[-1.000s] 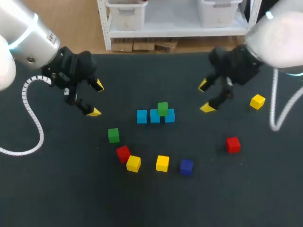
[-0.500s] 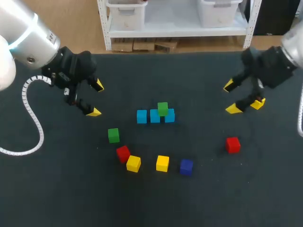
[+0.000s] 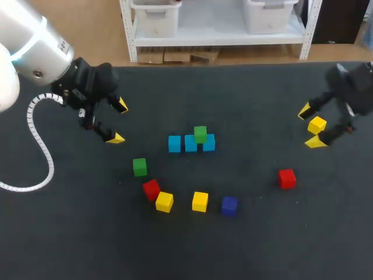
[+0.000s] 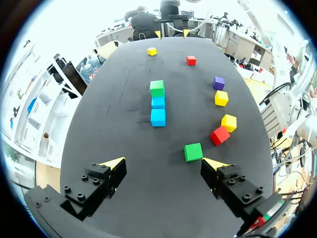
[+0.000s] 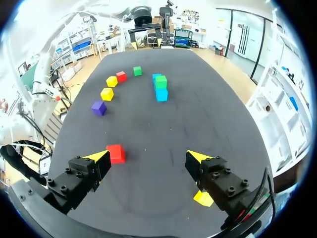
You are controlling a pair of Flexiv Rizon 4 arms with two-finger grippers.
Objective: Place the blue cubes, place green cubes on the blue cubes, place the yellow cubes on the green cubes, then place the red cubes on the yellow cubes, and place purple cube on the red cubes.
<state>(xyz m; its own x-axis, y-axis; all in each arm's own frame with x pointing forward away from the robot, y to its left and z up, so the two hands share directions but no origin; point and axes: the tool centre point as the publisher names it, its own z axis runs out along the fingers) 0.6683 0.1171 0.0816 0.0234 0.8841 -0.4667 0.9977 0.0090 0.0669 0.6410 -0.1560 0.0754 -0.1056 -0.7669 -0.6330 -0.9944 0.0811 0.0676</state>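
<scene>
Blue cubes [image 3: 190, 143] sat three in a row at the middle of the dark table [image 3: 245, 87]. One green cube [image 3: 200, 135] already rested on top of them, over the two on the right. I judged the bottom layer done and the green layer only half done. A loose green cube [image 3: 140, 167] lay to the near left of the row. Nearer still, in a rough arc, lay a red cube [image 3: 151, 189], two yellow cubes [image 3: 200, 201] and the purple cube [image 3: 229, 205]. A second red cube [image 3: 286, 178] sat well apart to the right. None of these were stacked, so most of the task was left: one green, then the yellows, the reds and the purple.

The left gripper [image 3: 119, 122] hung over the left of the table, jaws spread wide with nothing between them. In its wrist view the loose green cube lay just ahead. The right gripper [image 3: 310, 126] was at the far right, jaws also spread. A third yellow cube [image 3: 319, 124] lay by one of its fingers, not pinched.
</scene>
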